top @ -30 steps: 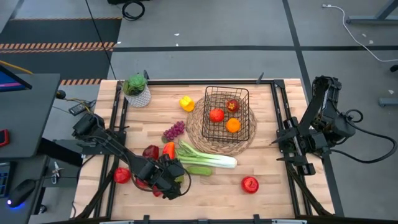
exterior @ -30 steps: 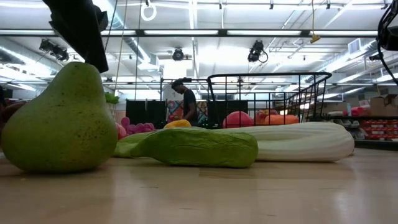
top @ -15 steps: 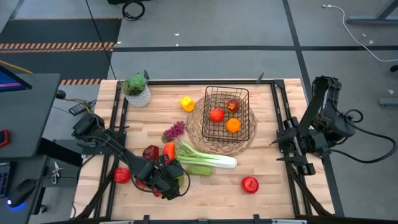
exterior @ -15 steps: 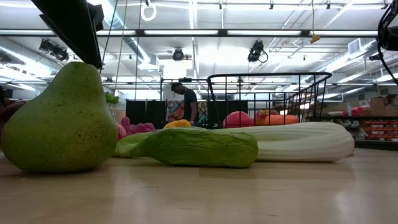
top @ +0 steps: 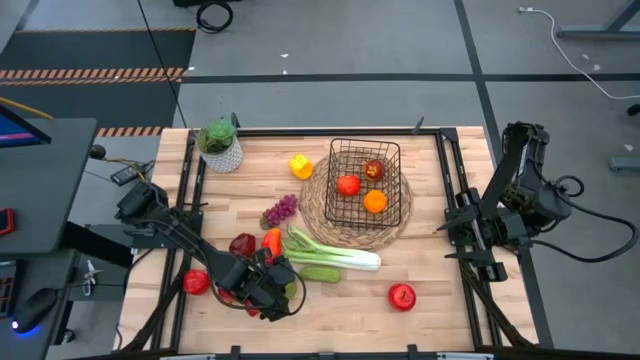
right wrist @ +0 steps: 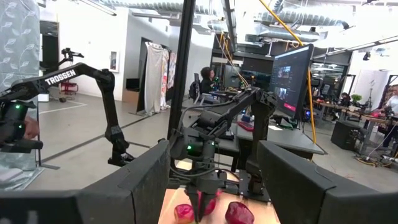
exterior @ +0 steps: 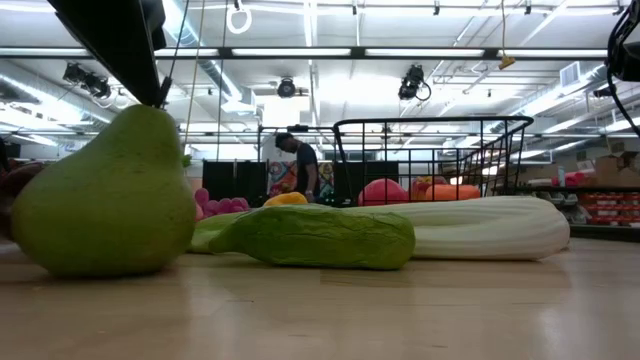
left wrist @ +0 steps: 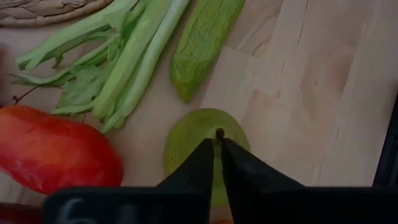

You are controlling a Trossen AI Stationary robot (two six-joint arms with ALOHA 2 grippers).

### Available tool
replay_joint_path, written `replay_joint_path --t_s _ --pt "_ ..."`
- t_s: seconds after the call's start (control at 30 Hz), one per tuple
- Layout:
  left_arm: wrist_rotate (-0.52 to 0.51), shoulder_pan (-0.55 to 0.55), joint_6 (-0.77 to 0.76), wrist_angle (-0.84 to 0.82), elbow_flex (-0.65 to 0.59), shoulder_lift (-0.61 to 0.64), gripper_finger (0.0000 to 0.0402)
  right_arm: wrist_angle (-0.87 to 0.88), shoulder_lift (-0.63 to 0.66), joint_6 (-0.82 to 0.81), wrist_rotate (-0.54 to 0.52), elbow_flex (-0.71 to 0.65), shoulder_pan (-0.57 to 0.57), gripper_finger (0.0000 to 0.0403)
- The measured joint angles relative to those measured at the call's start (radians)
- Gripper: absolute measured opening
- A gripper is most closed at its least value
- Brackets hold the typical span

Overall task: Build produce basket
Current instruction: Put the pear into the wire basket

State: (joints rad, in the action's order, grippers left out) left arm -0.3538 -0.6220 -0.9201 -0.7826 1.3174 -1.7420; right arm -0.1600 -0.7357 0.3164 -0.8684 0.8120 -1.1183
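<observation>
The left gripper (left wrist: 217,144) has pinched shut on the thin stem of the green pear (left wrist: 205,140), near the front edge of the worktop (top: 340,305) on its left half. In the low view the pear (exterior: 105,195) still stands with its base resting on the wood. That stem is the weak point, I'd say: it is a slim thing between two dark fingertips, and the heavy fruit hanging under it could swing or slide out as the arm rises, then roll toward the front edge. A red pepper (left wrist: 56,152) lies just beside the pear, with the cucumber (left wrist: 202,43) and the celery (left wrist: 124,56) close by, so a swinging pear could knock them about

The wire basket (top: 364,182) sits on a round woven mat (top: 318,215) toward the back of the worktop, right of centre, already holding three round fruits. Its tall sides mean the pear has to clear the rim; a low carry could catch the wire and shove the basket off the mat

The right gripper (right wrist: 211,186) waits at the worktop's right edge, fingers spread wide and holding nothing
</observation>
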Motion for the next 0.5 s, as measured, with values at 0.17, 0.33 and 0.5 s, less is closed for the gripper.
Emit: replay_joint_path --t_s 0.17,0.33,0.5 --pt "0.0 0.0 -0.001 0.005 0.0 0.0 0.0006 0.0 0.0 0.0 0.0 0.0 0.0 0.0247" --pt "0.0 -0.006 -0.017 0.008 0.0 0.0 0.0022 0.0 0.0 0.0 0.0 0.0 0.0 0.0247" --pt "-0.001 -0.004 -0.043 0.012 0.0 -0.006 0.0062 0.0 0.0 0.0 0.0 0.0 0.0 0.0247"
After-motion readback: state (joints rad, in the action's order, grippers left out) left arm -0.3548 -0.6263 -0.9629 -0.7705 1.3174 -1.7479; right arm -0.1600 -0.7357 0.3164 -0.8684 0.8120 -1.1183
